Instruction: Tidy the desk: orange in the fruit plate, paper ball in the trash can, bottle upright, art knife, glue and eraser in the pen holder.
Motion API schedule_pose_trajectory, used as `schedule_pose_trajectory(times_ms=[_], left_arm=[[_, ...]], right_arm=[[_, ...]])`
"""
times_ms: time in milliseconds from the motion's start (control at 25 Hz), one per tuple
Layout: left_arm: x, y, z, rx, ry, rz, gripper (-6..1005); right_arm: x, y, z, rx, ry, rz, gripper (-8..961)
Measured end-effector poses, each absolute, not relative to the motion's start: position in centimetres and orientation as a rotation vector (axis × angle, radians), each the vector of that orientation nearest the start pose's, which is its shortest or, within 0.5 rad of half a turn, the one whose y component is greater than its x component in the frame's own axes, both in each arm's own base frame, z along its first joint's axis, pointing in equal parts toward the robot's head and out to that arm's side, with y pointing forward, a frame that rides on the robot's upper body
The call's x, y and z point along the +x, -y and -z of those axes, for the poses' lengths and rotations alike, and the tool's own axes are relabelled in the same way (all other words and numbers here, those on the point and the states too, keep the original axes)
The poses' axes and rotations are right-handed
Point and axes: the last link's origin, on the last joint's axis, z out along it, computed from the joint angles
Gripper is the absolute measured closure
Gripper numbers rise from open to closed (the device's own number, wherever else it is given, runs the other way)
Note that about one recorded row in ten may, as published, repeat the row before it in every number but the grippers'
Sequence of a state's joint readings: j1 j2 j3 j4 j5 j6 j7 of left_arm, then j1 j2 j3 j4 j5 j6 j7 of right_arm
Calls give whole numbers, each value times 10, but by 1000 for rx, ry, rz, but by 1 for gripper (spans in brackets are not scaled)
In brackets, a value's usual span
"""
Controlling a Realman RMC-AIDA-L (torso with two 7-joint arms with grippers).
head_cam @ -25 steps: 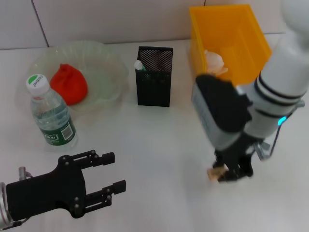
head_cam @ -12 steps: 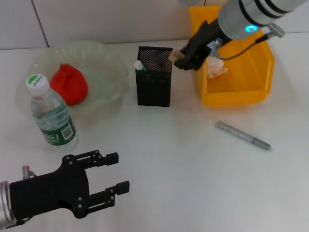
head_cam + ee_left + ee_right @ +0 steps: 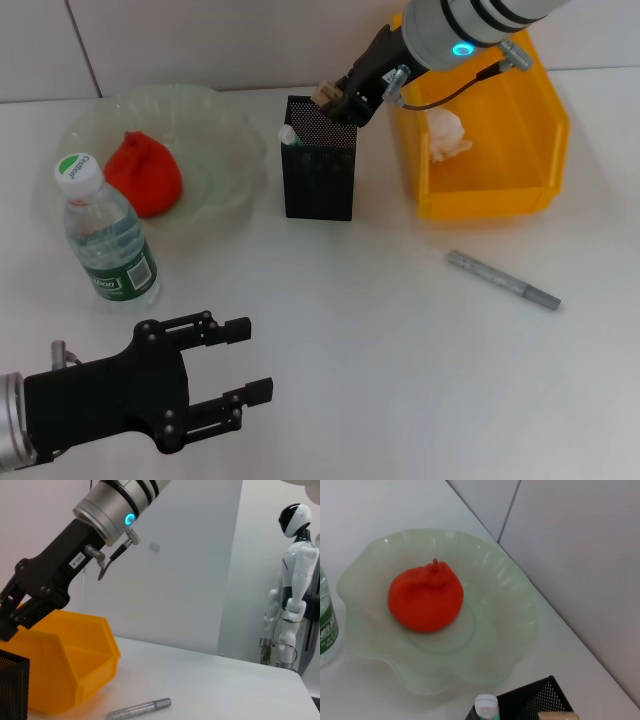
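Left hand [image 3: 235, 385] is hovering low over the near-left part of the desk [image 3: 340, 320], fingers spread, gripping nothing; judged parked, w/ no task item close to it.

Going left to right in head view: bottle [image 3: 105, 235] is standing upright, cap up, just in front of the fruit plate [image 3: 225, 130], so that step looks done. Orange [image 3: 143, 175] is sitting inside the plate, knob up per right wrist view, also done. Pen holder [image 3: 320, 170] is standing mid-desk w/ a white-and-green capped tube, prob. the glue [image 3: 289, 136], leaning in its left corner, already stowed.

Right hand [image 3: 338, 100] is reaching in from the right, directly above the holder's far rim, fingers pinching the eraser [image 3: 324, 93]. It is being held over the opening because the holder is taller than wide, so a drop from above is the only way in; release appears to be the step in hand. Risk: the eraser is near the rim and could clip it.

Trash can [image 3: 500, 140] is sitting right of the holder w/ the paper ball [image 3: 445, 133] inside, done. Art knife [image 3: 503, 280] is lying flat on the desk in front of the can, well apart from the holder, not yet stowed.
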State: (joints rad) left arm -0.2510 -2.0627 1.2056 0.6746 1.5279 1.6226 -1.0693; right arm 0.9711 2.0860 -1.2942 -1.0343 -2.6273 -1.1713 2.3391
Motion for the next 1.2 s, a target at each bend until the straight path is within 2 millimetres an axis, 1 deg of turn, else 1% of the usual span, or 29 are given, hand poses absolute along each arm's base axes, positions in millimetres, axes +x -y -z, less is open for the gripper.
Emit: schedule_pose_trajectory(times_ms=[200,320,480,600,640,760,800,920,1080,1200], left_arm=[[-268,-248,30,-2814,313,927,358],[-269,-247,31,-2825,315,914,358],[-270,-246,31,-2832,314,906,358],[-269,-245,31,-2836,310,914,357],[-268,-245,30,-2840,305,919,357],[-268,-244,30,-2844,296,927,357],[-267,-244,30,-2843,295,928,357],[-268,-245,29,-2837,297,929,357],[-269,-246,28,-2831,311,930,357],[-270,-247,27,-2812,323,932,357]], right_arm=[[91,-450,22,-2552,-377,286,698],[90,-449,25,-2542,-391,284,698],[85,-449,22,-2530,-417,261,559],[77,-444,13,-2527,-466,234,444],[74,-441,8,-2527,-491,229,400],[68,-426,-16,-2538,-590,247,266],[69,-420,-24,-2546,-631,256,256],[78,-403,-42,-2563,-745,293,226],[101,-385,-52,-2533,-861,345,217],[114,-375,-55,-2497,-912,380,218]])
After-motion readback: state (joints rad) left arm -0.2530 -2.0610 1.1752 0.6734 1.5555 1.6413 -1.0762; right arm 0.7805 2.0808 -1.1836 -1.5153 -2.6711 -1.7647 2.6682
